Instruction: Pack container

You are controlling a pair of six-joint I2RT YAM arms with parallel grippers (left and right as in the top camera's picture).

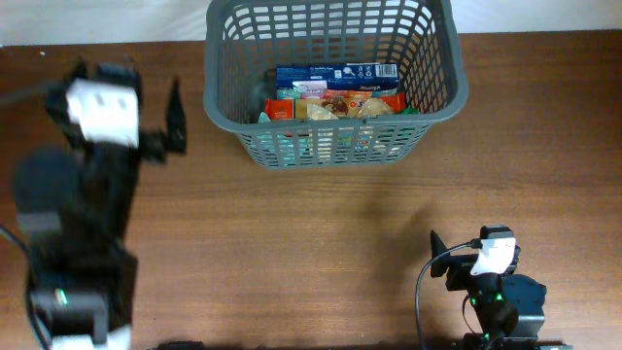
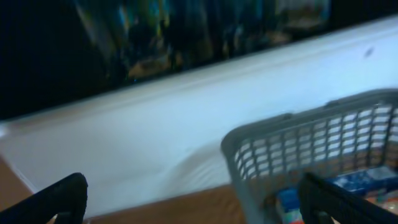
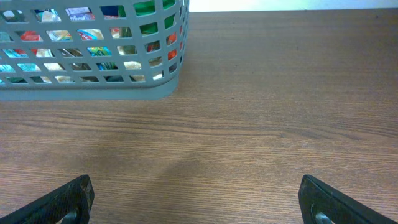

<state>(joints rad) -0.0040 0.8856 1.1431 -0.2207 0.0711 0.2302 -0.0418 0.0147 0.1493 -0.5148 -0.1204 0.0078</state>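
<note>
The dark grey lattice basket (image 1: 330, 144) stands at the table's far middle. It holds a blue box (image 1: 335, 74) and red and orange snack packets (image 1: 335, 105). My left gripper (image 1: 167, 126) is raised and blurred, left of the basket, open and empty. In the left wrist view (image 2: 193, 199) its fingers frame the basket's corner (image 2: 298, 143). My right gripper (image 1: 442, 258) is low at the front right, open and empty. In the right wrist view (image 3: 196, 199) it points over bare wood toward the basket (image 3: 81, 62).
A white wall or sheet (image 2: 155, 124) runs behind the table's far edge. The wooden tabletop (image 1: 321, 243) stretches between the basket and the right arm's base (image 1: 501, 301).
</note>
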